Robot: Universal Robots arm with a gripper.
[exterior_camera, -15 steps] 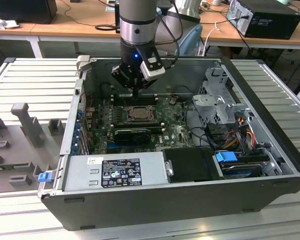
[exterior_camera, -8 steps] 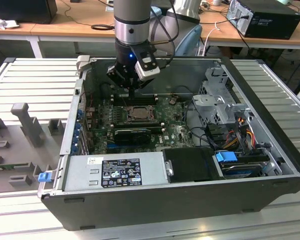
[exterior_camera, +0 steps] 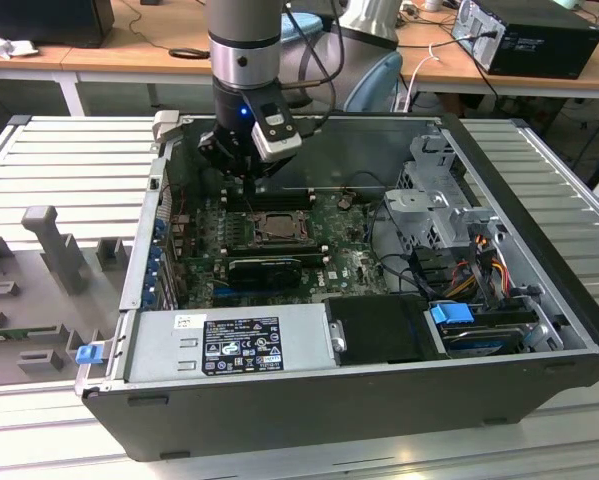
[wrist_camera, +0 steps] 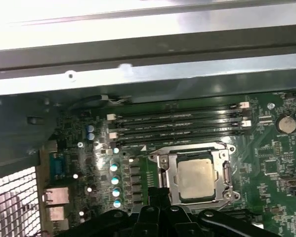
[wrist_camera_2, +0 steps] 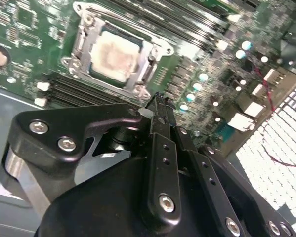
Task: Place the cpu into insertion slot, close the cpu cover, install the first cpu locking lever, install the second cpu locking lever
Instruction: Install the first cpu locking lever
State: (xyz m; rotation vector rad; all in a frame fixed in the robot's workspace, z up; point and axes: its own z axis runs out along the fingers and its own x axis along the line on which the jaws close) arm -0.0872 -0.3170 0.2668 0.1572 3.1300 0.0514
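The cpu (wrist_camera: 194,177) is sitting in the insertion slot (wrist_camera: 161,174) under the lowered cpu cover (wrist_camera: 197,157), with the gripper (exterior_camera: 247,183), fingers (wrist_camera_2: 160,106) pressed together, hovering at the slot's eleven o'clock in the exterior view; whether the locking levers are latched cannot be told.

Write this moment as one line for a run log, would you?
cpu: seated in socket | cover: down around cpu | gripper: low, near cover's corner

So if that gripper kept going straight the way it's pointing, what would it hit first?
Likely the edge of the metal cover around the chip, or the green board just beside it: the gripper points down at that corner, but depth is unclear.
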